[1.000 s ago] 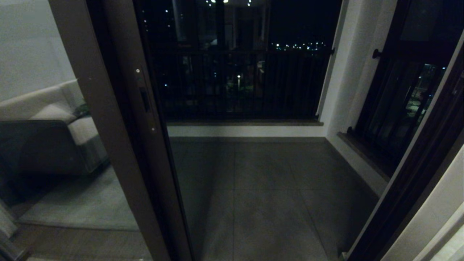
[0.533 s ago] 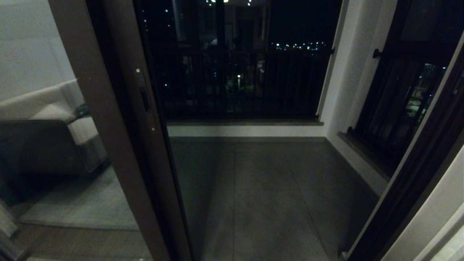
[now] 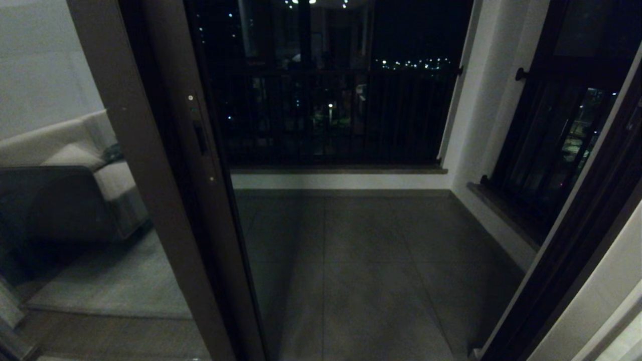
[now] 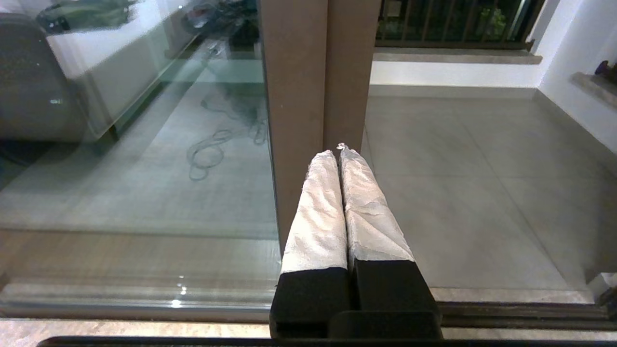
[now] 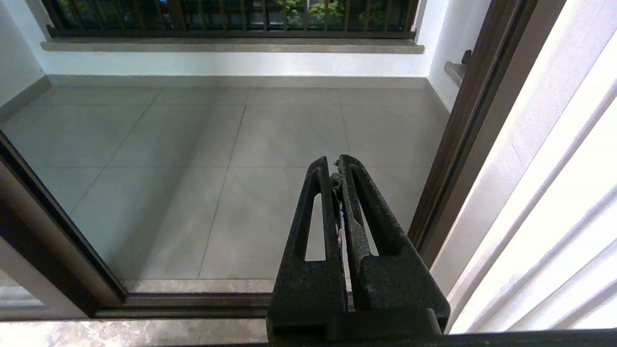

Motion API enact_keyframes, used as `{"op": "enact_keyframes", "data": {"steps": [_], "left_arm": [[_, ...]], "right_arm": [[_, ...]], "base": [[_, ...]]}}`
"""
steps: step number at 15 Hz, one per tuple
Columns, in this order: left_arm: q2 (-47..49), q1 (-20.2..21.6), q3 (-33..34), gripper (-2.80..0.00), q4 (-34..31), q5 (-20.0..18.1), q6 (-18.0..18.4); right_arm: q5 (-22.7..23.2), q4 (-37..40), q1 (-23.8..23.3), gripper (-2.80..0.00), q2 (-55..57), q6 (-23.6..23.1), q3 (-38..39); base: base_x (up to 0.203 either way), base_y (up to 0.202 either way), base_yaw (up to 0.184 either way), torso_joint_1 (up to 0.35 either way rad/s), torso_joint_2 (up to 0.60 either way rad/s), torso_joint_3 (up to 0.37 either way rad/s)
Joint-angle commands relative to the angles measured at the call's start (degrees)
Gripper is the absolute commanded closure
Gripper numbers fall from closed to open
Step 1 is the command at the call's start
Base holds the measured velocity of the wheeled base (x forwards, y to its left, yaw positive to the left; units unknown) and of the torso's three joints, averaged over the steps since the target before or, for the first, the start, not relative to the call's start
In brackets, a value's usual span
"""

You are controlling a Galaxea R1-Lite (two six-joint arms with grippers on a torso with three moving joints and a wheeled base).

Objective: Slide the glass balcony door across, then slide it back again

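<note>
Across the head view, neither arm shows. The glass balcony door (image 3: 200, 165) stands at about 9 o'clock, its dark brown stile leaning from 11 down to 6, with a narrow recessed handle slot (image 3: 200, 138) halfway up. The doorway to the balcony floor (image 3: 371, 260) and its railing (image 3: 331, 115) lies open from the centre toward 3 o'clock. A sofa (image 3: 75, 195) shows through the fixed panel at 9 o'clock.

From the left wrist view, the left gripper (image 4: 339, 150) has its white-wrapped fingers pressed together, holding nothing, tips just short of the door's stile (image 4: 318, 86) at 12 o'clock. The risk, as I judge it: closed fingers pushing on a smooth flat stile could skid off sideways, and a reach made too low would miss the slot entirely.

From the right wrist view, the right gripper (image 5: 336, 166) is also closed and empty, hanging idle over the door track (image 5: 193, 301) at 6 o'clock.
</note>
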State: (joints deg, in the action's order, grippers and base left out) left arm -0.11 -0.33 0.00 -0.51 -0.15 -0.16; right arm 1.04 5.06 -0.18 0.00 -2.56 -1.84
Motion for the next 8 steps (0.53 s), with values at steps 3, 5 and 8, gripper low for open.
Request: {"op": "enact_keyframes", "data": {"steps": [3, 5, 8], "left_arm": [[0.02, -0.02, 0.0, 0.0, 0.16, -0.03, -0.02], [0.02, -0.02, 0.0, 0.0, 0.16, -0.03, -0.02], [0.02, -0.02, 0.0, 0.0, 0.16, -0.03, -0.02]], "right_arm": [[-0.25, 0.04, 0.01, 0.0, 0.09, 0.47, -0.09], [-0.25, 0.04, 0.01, 0.0, 0.09, 1.24, -0.04], [-0.25, 0.04, 0.01, 0.0, 0.09, 1.24, -0.09]], "base": [[0.0, 0.0, 0.0, 0.0, 0.0, 0.0], [0.0, 0.0, 0.0, 0.0, 0.0, 0.0], [0.0, 0.0, 0.0, 0.0, 0.0, 0.0]]}}
